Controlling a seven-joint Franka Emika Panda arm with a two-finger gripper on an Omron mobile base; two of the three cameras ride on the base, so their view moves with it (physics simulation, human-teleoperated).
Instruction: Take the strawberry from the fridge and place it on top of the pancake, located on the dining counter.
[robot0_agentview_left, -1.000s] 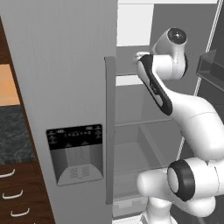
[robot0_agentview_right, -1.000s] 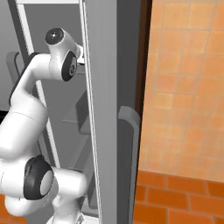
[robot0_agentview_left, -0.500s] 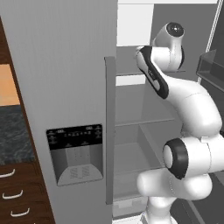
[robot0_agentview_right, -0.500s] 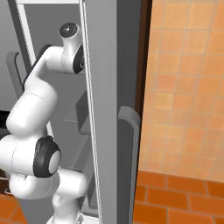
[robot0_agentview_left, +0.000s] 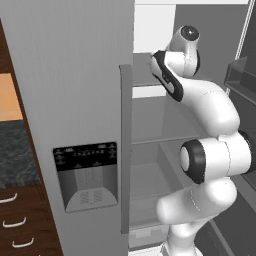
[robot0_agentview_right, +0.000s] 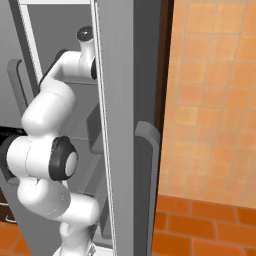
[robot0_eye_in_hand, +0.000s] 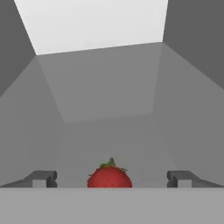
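Looking from the left base view, you are seeing the arm reaching into the fridge (robot0_agentview_left: 95, 100). In the hand view, your pincer (robot0_eye_in_hand: 111, 178) is standing wide open, the strawberry (robot0_eye_in_hand: 110, 176) sitting between its fingertips (robot0_eye_in_hand: 42, 178), untouched.

The strawberry (robot0_eye_in_hand: 110, 176) is hidden below by the grey band across the bottom of the hand view

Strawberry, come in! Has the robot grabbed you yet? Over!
Gripper open, fingertips wide apart. Strawberry sits between them on the fridge shelf, not grabbed yet. Nothing in the way.
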